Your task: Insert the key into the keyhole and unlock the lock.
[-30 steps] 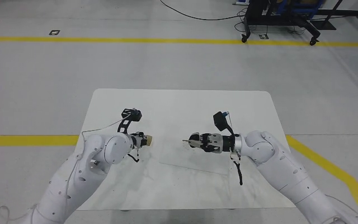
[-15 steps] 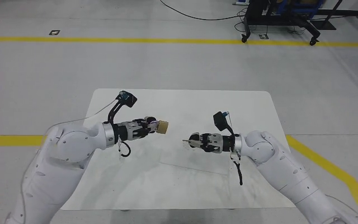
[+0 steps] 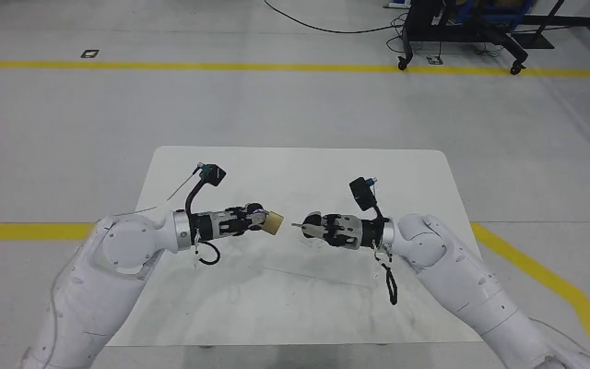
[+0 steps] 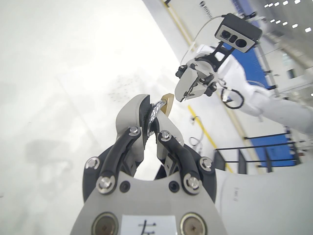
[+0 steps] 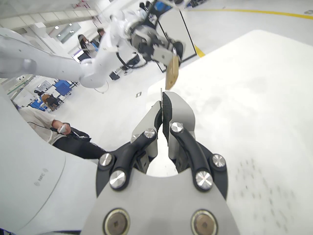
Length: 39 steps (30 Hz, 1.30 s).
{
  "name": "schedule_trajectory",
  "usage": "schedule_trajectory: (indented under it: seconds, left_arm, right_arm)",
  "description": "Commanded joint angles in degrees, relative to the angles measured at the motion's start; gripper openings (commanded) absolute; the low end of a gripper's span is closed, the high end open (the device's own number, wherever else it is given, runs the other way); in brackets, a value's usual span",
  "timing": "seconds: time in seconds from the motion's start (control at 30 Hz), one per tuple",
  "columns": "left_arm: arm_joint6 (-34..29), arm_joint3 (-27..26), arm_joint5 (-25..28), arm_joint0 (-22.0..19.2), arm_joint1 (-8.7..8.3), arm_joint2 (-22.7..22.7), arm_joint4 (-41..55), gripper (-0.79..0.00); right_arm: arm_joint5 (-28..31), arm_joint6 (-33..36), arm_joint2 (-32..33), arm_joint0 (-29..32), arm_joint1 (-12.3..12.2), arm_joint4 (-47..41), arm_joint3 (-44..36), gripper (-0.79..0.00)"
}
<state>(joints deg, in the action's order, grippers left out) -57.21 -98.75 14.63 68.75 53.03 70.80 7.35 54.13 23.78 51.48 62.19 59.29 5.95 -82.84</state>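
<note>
Centre of the top view, well above the worktop (image 3: 415,175): the left gripper (image 3: 259,220) is clamped on the shackle (image 4: 155,107) of the one lock (image 3: 274,221). Its brass body faces the right gripper (image 3: 314,227), pinched tight on the single key (image 3: 298,225), seemingly blade-first, ready for insertion.

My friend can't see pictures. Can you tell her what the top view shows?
A robot's left gripper holds a brass padlock above a white table. Its right gripper points a small key at the padlock, with a small gap between them.
</note>
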Motion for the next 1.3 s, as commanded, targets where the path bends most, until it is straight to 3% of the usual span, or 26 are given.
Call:
schedule_trajectory:
  seconds: [0.0, 0.27, 0.6, 0.83, 1.0, 1.13, 1.27]
  left_arm:
    - [-3.14, 2.41, 0.56, -1.24, 0.13, -0.32, 5.62, -0.785]
    - [-6.88, 4.69, -0.76, -4.74, 0.55, -2.61, 7.29, -0.785]
    - [-5.91, 6.29, -1.73, -5.61, 0.85, -3.05, 9.42, -0.785]
    - [-3.19, 2.26, -4.78, -4.45, 0.37, -2.12, 1.69, -0.785]
    - [0.42, -3.18, -11.14, -2.73, 0.1, -3.23, -8.97, -0.785]
    - [-2.32, -0.95, -12.75, -4.08, 0.63, -4.06, -0.66, -0.785]
    - [-9.27, 6.32, -15.04, -8.97, 1.67, -6.39, 10.99, -0.785]
  right_arm:
    - [-0.17, -3.56, -0.42, -1.15, 0.74, -1.05, 1.04, -0.785]
    - [-0.1, -8.9, -5.55, -6.58, 4.31, -1.52, 6.39, -0.785]
    - [3.87, -3.72, -11.84, -10.32, 7.28, -5.3, 11.22, -0.785]
    - [3.73, -3.94, -8.24, -9.63, 6.53, -5.32, 11.54, -0.785]
    - [3.73, -3.94, -8.24, -9.63, 6.53, -5.32, 11.54, -0.785]
    - [3.73, -3.94, -8.24, -9.63, 6.53, -5.32, 11.54, -0.785]
    - [0.01, -1.22, -8.01, -5.87, 5.9, -18.06, 9.09, -0.785]
